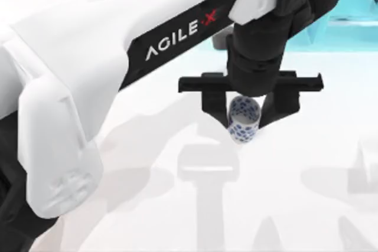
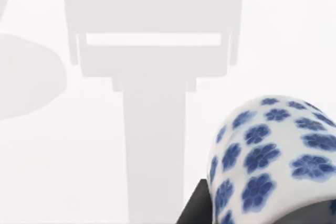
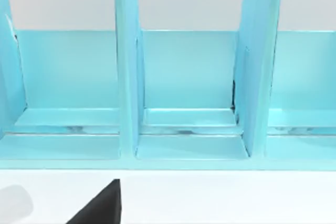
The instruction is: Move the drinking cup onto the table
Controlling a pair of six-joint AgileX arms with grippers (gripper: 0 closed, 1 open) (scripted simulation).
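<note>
The drinking cup (image 1: pixel 243 129), white with blue flower prints, sits upright between the two black fingers of my left gripper (image 1: pixel 245 117) near the middle of the white table (image 1: pixel 313 163). The fingers press its sides, so the gripper is shut on it. The gripper's shadow falls offset on the table below, which suggests the cup hangs a little above the surface. In the left wrist view the drinking cup (image 2: pixel 273 156) is close up, with a black finger (image 2: pixel 198 209) against it and the table (image 2: pixel 52 156) beneath. My right arm is parked facing the shelf; a black part (image 3: pixel 100 207) of it shows.
A light-blue shelf unit (image 1: pixel 348 28) stands at the table's far right. The right wrist view looks into the shelf unit's (image 3: pixel 184 77) upright compartments. My left arm's white link (image 1: pixel 88 87) crosses the left half of the top view.
</note>
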